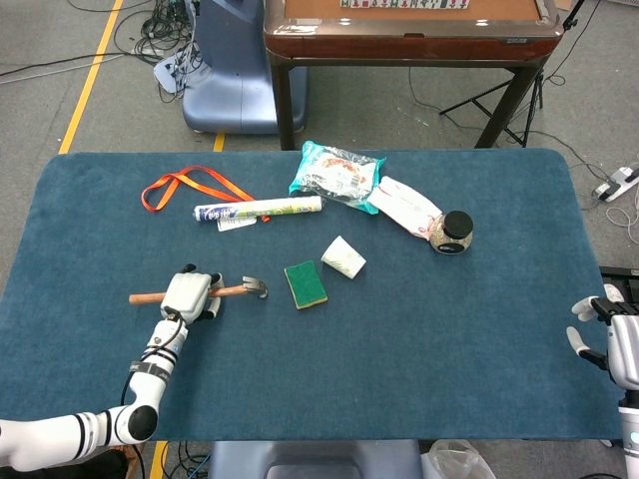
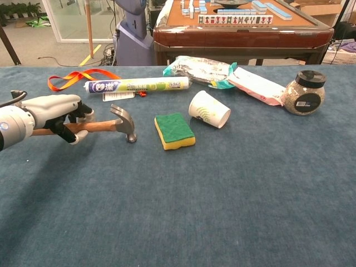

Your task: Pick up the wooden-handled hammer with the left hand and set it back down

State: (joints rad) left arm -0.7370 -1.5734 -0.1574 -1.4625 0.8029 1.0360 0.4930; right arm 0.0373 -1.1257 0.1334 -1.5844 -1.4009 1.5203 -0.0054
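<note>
1. Hammer (image 1: 232, 290) handle lies wrapped in our left hand (image 1: 187, 295), fingers curled around the wooden shaft; the metal head points toward the green sponge (image 1: 305, 283), near it but not touching.
2. From the chest view we see what the head view hides: the left hand's white fingertips (image 2: 62, 128) closed under the handle, and the hammer (image 2: 114, 124) head with its claw up and face down toward the blue table (image 2: 222, 194). Whether the head touches the cloth we cannot tell.
3. From the head view alone we see the butt of the handle sticking out past the hand on the side away from the sponge, and our right hand (image 1: 607, 337) at the right edge of the table, fingers apart, holding nothing. The chest view does not reach it.
4. Behind the hammer lie an orange lanyard (image 1: 190, 186) and a white tube (image 1: 262, 209); a paper cup (image 2: 209, 109) on its side sits just beside the sponge (image 2: 174, 130).
5. Further right we see a foil packet (image 2: 203, 69), a pink pouch (image 2: 256, 85) and a black-lidded jar (image 2: 303, 93).
</note>
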